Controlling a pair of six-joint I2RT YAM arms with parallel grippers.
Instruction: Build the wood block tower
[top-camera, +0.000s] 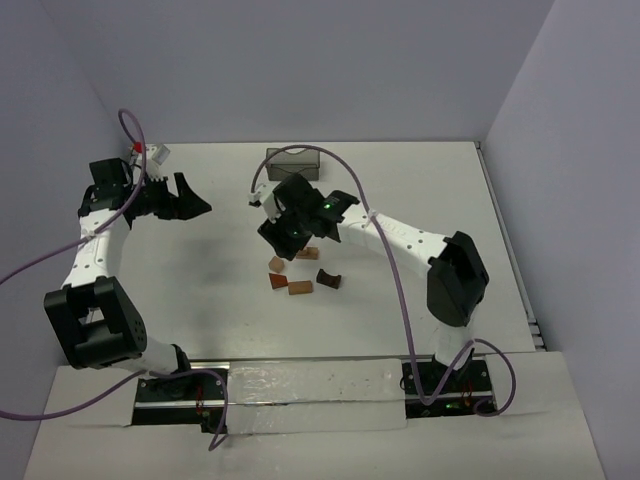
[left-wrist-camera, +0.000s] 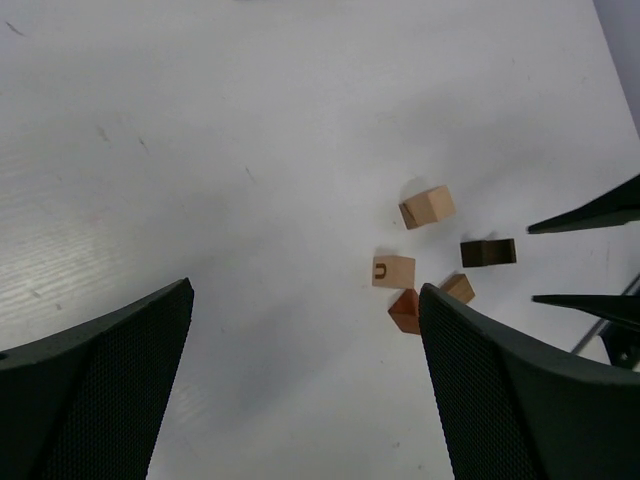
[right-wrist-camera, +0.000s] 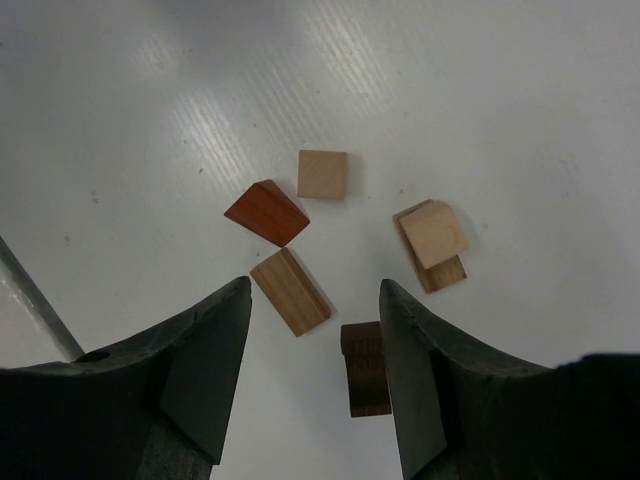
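Several small wood blocks lie loose on the white table. In the right wrist view I see a reddish-brown wedge (right-wrist-camera: 266, 212), a tan cube (right-wrist-camera: 322, 173), a tan bar (right-wrist-camera: 290, 291), a dark brown arch (right-wrist-camera: 366, 380), and a tan cube (right-wrist-camera: 433, 233) resting on a second bar (right-wrist-camera: 447, 273). My right gripper (right-wrist-camera: 315, 290) is open and empty, hovering over the bar and the arch (top-camera: 328, 278). My left gripper (top-camera: 190, 205) is open and empty, far to the left of the blocks. In its wrist view (left-wrist-camera: 305, 292) the wedge (left-wrist-camera: 404, 311) and a cube marked with a U (left-wrist-camera: 393, 271) show.
A dark translucent bin (top-camera: 292, 160) stands at the back of the table behind the right gripper. The right gripper's fingers (left-wrist-camera: 590, 215) show at the right edge of the left wrist view. Purple cables run along both arms.
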